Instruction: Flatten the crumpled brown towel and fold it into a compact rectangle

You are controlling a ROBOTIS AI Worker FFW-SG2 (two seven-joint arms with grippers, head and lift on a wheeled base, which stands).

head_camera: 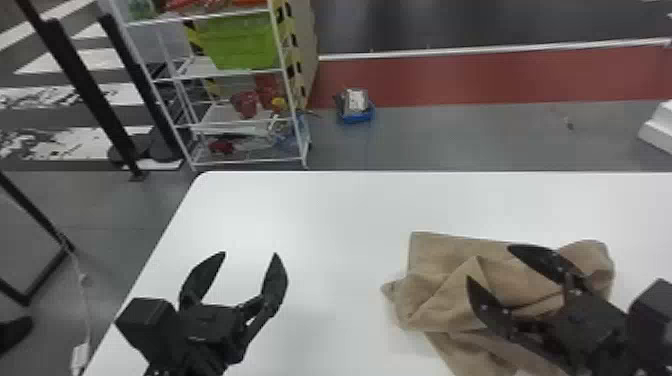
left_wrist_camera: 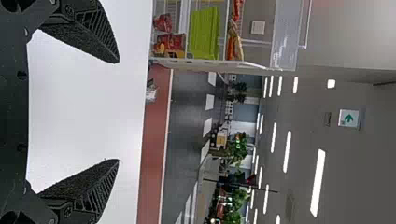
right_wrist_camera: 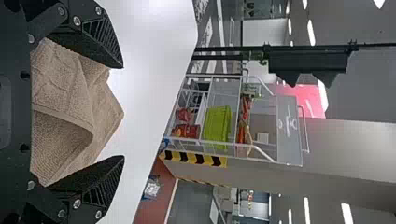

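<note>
Head view: the right fingers [head_camera: 542, 260] are standing wide apart over the brown towel [head_camera: 445, 250], gripping nothing; whether their tips are touching the cloth, I cannot tell. Right below them the towel is lying in loose, overlapping folds at four o'clock on the view's dial, with its near part running out toward six. Outward from the folds, a pointed corner [head_camera: 393, 290] is sticking out at nine o'clock of the heap, and a squarer corner [head_camera: 420, 241] is lying fairly flat toward ten or eleven. The cloth is looking light, soft and limp, with enough nap that it is unlikely to be slipping once pinched; nothing about it is seeming fragile. It will probably be bunching if pushed, so taking a shallow pinch at an outer corner or hem and drawing outward is seeming wiser than grabbing the middle, where several layers may be coming up together. Farther off, the left fingers [head_camera: 275, 285] are waiting at eight o'clock, also spread wide and empty, over bare white bench [head_camera: 345, 215]. Beyond the bench, at eleven o'clock, a wire rack [head_camera: 217, 75] is holding a green bin [head_camera: 242, 42].
</note>
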